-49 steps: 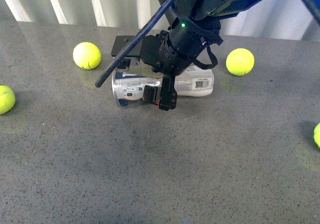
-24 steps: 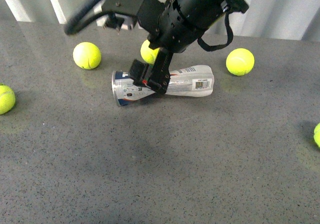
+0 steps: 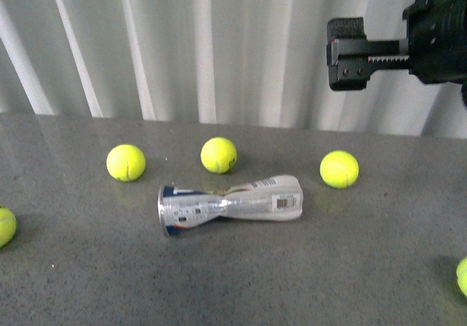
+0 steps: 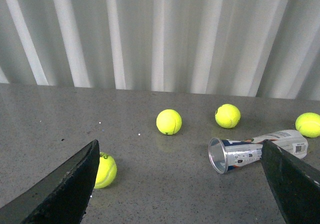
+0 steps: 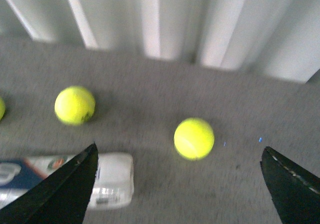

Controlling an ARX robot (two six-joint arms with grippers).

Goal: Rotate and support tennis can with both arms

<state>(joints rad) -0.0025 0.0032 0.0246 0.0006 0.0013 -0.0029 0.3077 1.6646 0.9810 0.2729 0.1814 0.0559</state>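
The tennis can [image 3: 230,203] lies on its side on the grey table, silver rim to the left, its clear body pinched in at the middle. No gripper touches it. My right gripper [image 3: 344,55] hangs high at the upper right, open, far above the can. In the right wrist view the right gripper [image 5: 180,194] is open over bare table, with the can's white closed end [image 5: 112,179] beside one finger. In the left wrist view the left gripper [image 4: 180,194] is open and the can [image 4: 240,154] lies ahead near one finger, open mouth facing the camera.
Several tennis balls lie loose: three behind the can [image 3: 125,163], [image 3: 219,155], [image 3: 339,169], one at the left edge [image 3: 4,226], one at the right edge [image 3: 463,275]. A white corrugated wall [image 3: 182,49] closes the table's far side.
The black arm that hung low over the can has risen away to the upper right. The can lies uncovered with a pinched waist. The front view now shows more wall.
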